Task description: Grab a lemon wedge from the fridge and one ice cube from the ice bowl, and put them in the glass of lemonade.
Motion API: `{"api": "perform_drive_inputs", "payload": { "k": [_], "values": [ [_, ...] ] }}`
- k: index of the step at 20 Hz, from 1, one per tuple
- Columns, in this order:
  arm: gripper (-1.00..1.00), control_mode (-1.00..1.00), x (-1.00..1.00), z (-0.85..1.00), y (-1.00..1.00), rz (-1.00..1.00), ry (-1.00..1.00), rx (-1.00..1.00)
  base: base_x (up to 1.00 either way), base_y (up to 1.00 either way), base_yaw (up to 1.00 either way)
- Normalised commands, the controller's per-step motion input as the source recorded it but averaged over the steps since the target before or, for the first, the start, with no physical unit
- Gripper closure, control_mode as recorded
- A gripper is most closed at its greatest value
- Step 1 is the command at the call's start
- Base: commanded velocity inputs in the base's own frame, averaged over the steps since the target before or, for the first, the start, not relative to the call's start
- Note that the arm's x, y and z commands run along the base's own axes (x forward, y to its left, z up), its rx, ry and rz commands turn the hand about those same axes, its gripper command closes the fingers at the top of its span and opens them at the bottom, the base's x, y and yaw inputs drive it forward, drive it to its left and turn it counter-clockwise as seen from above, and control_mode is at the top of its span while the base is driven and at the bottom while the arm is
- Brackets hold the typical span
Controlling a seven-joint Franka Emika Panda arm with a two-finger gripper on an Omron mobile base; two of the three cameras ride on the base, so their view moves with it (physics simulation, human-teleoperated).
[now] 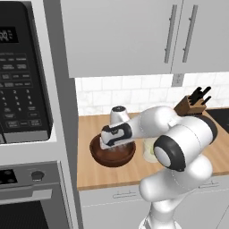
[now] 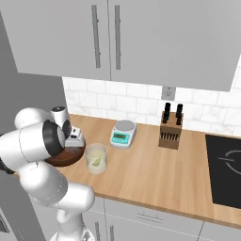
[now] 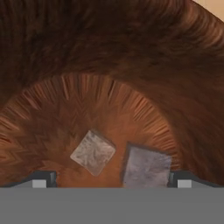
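Two ice cubes lie closest to the hand camera, one pale cube [image 3: 92, 152] and one greyer cube [image 3: 146, 167] side by side on the floor of the ice bowl [image 3: 109, 65]. The gripper [image 3: 111, 179] hangs low inside the bowl, its fingers spread wide with both cubes between them, pinching nothing. Just beside the bowl on the wooden counter [image 2: 155, 174] stands one glass of lemonade [image 2: 96, 158]. Farther back sit one kitchen scale [image 2: 123, 133] and one knife block [image 2: 170, 132].

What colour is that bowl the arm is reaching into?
Dark brown wood grain; the bowl shows best in the hand view.
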Motion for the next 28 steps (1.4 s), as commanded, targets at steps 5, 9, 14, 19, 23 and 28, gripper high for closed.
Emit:
{"api": "perform_drive_inputs", "payload": {
  "k": [5, 9, 14, 19, 23, 28],
  "values": [
    [-1.00, -1.00, 0.04, 0.00, 0.09, 0.00, -0.07, 0.00, 0.00, 0.00, 0.00],
    [-1.00, -1.00, -0.03, -0.02, 0.00, 0.00, -0.08, 0.00, 0.00, 0.00, 0.00],
    [-1.00, -1.00, -0.01, -0.13, 0.00, 0.00, -0.09, 0.00, 0.00, 0.00, 0.00],
    [-1.00, -1.00, -0.19, -0.01, 0.00, 0.01, -0.01, 0.00, 0.00, 0.00, 0.00],
    [-1.00, -1.00, -0.37, 0.00, 0.05, 0.05, 0.00, 0.00, 0.00, 0.00, 0.00],
    [-1.00, -1.00, -0.53, 0.00, 0.07, 0.09, 0.00, 0.00, 0.00, 0.00, 0.00]
  ]
}}
